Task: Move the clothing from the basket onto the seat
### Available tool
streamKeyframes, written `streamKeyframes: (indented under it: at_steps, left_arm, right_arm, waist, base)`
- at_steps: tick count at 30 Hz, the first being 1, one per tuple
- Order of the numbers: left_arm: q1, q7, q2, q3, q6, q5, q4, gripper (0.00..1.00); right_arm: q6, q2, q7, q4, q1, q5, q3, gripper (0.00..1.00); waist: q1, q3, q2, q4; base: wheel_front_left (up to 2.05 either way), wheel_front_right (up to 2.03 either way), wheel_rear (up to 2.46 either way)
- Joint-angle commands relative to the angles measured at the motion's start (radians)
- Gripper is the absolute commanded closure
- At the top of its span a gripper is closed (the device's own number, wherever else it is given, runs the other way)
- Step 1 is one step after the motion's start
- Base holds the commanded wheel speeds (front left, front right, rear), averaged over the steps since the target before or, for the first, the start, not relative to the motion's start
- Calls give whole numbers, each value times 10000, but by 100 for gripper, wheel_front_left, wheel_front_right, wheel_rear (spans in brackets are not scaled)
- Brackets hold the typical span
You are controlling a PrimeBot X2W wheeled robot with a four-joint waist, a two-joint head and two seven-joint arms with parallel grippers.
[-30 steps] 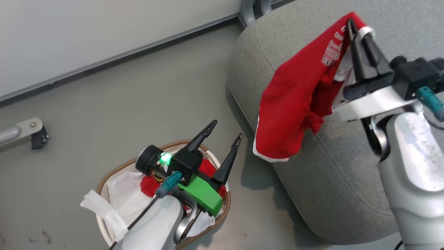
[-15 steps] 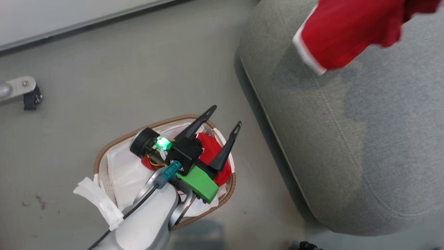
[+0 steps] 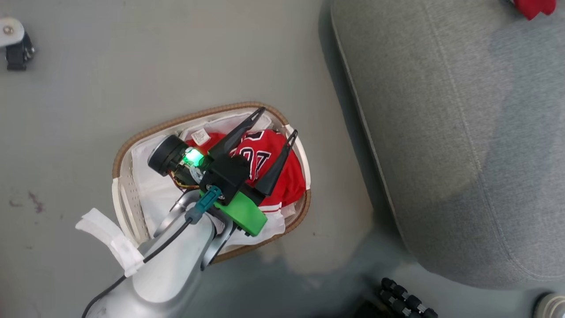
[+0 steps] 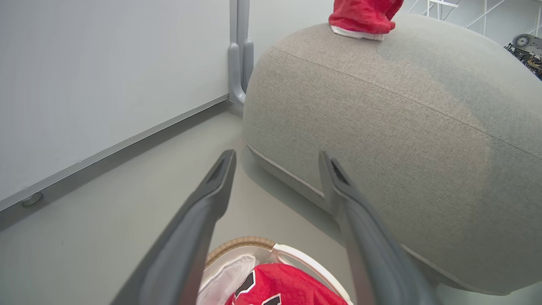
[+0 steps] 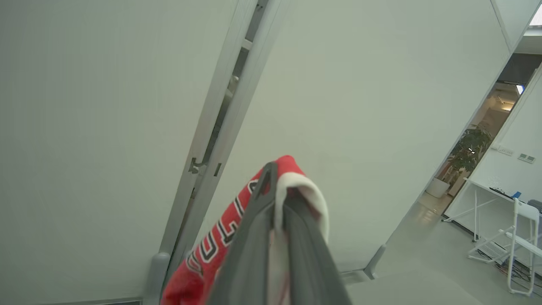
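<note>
Your right claw [image 5: 279,186] pinches red garment [image 5: 211,250]; left claw [image 3: 279,120] spread.
Left claw hangs over red jersey [image 3: 289,181] in basket [image 3: 176,121], beside seat [image 3: 441,132] edge.

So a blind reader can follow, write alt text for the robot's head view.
The open left gripper hangs over a white basket on the floor, fingers spread above a red numbered jersey inside it. A large grey seat lies to the right, with a scrap of red clothing at the picture's top right corner.
</note>
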Motion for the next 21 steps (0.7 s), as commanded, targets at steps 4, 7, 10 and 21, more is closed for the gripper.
streamKeyframes:
  at_steps: [4, 7, 10, 21]
  left_arm:
    - [-216, 1, 160, 101, -32, 156, -45, 0]
    - [-166, 1, 172, 134, -32, 211, -48, 0]
    - [-106, 1, 209, 205, -32, 213, -39, 0]
    - [190, 1, 196, 460, -30, 123, 106, 0]
  right_arm:
    - [-14, 642, -7, 511, 790, -503, -700, 100]
    - [-14, 1042, -7, 736, 1408, -607, -1021, 100]
    - [-14, 1409, -7, 830, 1920, -623, -1162, 100]
    - [-14, 2248, -7, 721, 3724, -251, -727, 80]
  waist:
    - [-2, 874, -1, 337]
    - [-2, 961, -1, 339]
    - [-2, 1002, -1, 308]
    - [-2, 715, -1, 1]
  base:
    - [0, 0, 0]
    - [0, 0, 0]
    - [0, 0, 0]
    - [0, 0, 0]
